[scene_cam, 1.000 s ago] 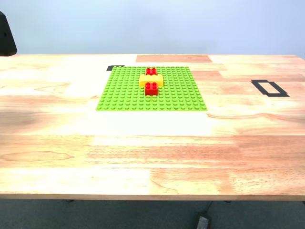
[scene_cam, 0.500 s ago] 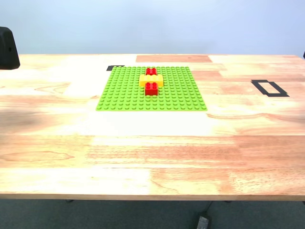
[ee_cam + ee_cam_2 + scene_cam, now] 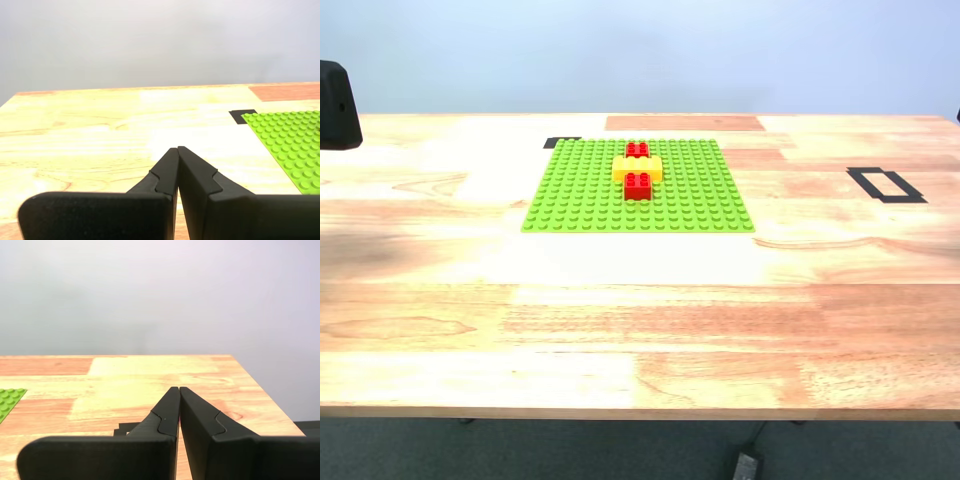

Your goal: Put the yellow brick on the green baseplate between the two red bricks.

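Over at the exterior view's left edge there's a black chunk of arm (image 3: 338, 105) poking in, and going by my wrist views I'd guess it's my first one, since my first gripper (image 3: 177, 149) looks across bare wood with the green baseplate (image 3: 295, 145) off to one side of it. Fingers on that one are pressed tight together, nothing between them.

Moving toward the middle, the green baseplate (image 3: 638, 187) sits flat on the table (image 3: 640, 320). The yellow brick (image 3: 637, 168) is already down on it, long axis running across the exterior view, with the two red bricks (image 3: 637, 185) touching it front and back. So it looks seated right between them, and I'd call the job basically done.

Further right there's a black tape rectangle (image 3: 886, 185) on the wood. My second gripper (image 3: 178, 389) is out near that end, fingers also closed on nothing, with just a corner of baseplate (image 3: 9, 401) visible.

Both grippers are well apart from the bricks. Neither looks clearly closer, so I can't tell which.
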